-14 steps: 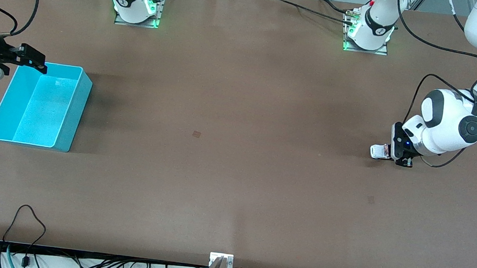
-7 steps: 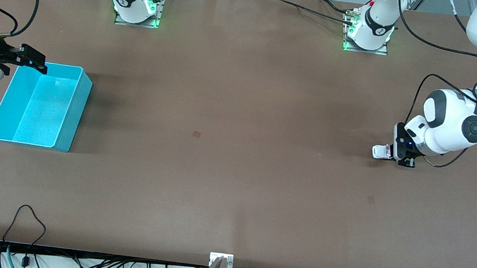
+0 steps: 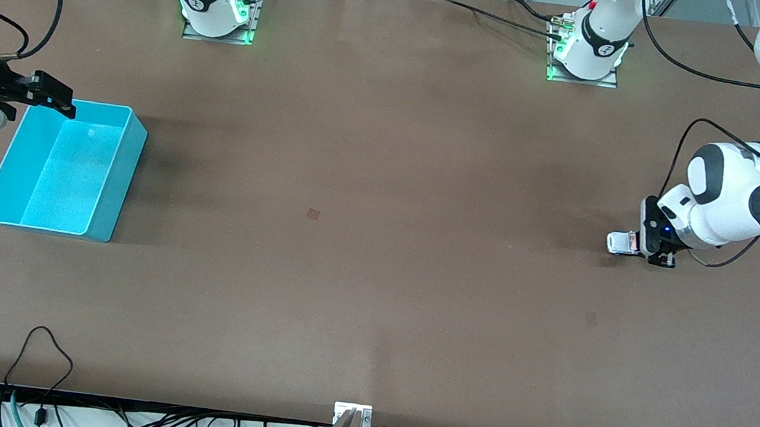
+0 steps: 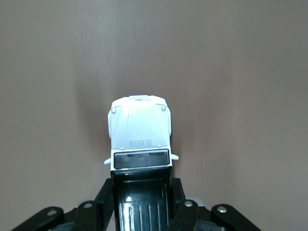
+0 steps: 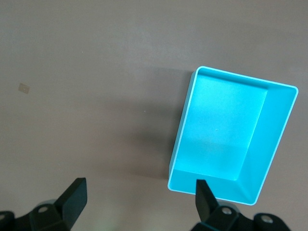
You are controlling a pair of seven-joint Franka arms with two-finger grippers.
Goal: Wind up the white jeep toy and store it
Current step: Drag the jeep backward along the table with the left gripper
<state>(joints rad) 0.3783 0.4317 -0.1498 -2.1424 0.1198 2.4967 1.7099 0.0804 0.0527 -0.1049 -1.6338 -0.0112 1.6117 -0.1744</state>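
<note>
1 of the 2 task stages looks under way: the white jeep toy is clamped at its rear by the closed left gripper, wheels on the table at the left arm's end. Storing is not yet done: the cyan bin is seen empty at the right arm's end, where the right gripper waits spread wide, holding nothing, over the table beside it.

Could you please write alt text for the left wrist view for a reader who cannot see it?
The left gripper is shut on the black rear of the white jeep toy, whose white hood points away from the camera over the bare brown table.
</note>
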